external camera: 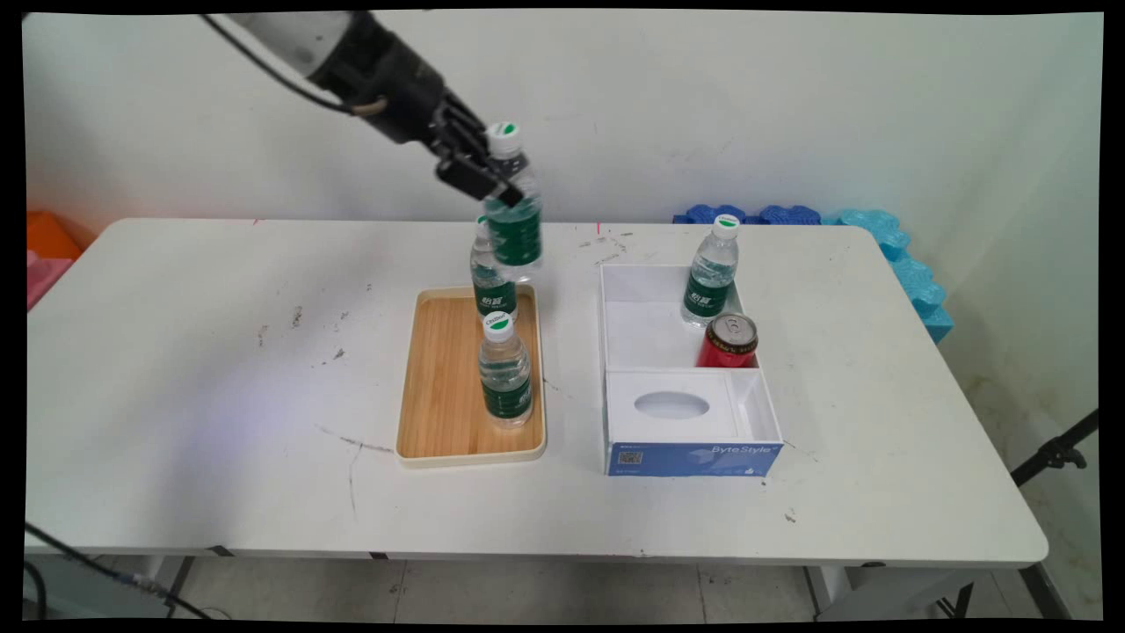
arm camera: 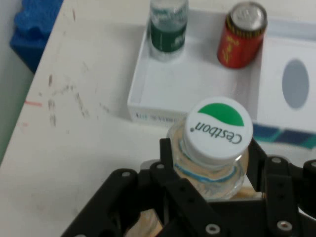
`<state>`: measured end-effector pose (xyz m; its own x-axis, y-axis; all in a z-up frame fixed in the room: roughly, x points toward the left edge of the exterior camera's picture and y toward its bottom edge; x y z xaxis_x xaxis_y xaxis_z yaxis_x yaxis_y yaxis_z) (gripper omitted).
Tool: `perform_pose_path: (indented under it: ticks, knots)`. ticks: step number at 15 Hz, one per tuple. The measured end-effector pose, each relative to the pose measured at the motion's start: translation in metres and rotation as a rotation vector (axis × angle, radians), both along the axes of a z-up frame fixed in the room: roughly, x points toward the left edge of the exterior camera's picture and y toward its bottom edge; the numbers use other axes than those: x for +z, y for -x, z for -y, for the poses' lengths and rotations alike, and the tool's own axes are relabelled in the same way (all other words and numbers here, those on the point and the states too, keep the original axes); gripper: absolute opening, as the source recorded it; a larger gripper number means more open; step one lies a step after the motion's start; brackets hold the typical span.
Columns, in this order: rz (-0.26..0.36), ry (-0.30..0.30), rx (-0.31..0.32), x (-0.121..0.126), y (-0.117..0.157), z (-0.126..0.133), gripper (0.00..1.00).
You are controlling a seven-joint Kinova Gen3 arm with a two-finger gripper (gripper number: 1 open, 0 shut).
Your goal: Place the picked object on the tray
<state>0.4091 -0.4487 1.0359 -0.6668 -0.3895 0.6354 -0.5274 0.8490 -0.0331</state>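
Observation:
My gripper (external camera: pixel 488 172) is shut on a water bottle (external camera: pixel 512 211) with a green label and white cap, held in the air above the far end of the wooden tray (external camera: pixel 439 387). In the hand view the held bottle's cap (arm camera: pixel 219 131) sits between the black fingers (arm camera: pixel 170 158). Two more water bottles stand on the tray: one at the far end (external camera: pixel 489 280), partly hidden behind the held one, and one nearer the front (external camera: pixel 504 369). To the right, a white box (external camera: pixel 642 330) holds another water bottle (external camera: pixel 710 274) and a red can (external camera: pixel 728 340).
The white box has a blue front panel (external camera: pixel 694 459) and an insert with an oval hole (external camera: pixel 671 405). Blue foam pieces (external camera: pixel 888 242) lie at the table's far right corner. Orange and pink items (external camera: pixel 44 251) sit at the left edge. A black stand leg (external camera: pixel 1055 453) is right of the table.

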Motion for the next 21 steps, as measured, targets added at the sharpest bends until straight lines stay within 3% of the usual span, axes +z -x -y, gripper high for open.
perform_pose_path:
  ticks: [8, 21]
  knots:
    - [0.060, -0.028, -0.069, -0.033, -0.057, -0.035, 0.00]
    - [0.094, 0.022, -0.056, -0.111, -0.091, -0.028, 0.00]
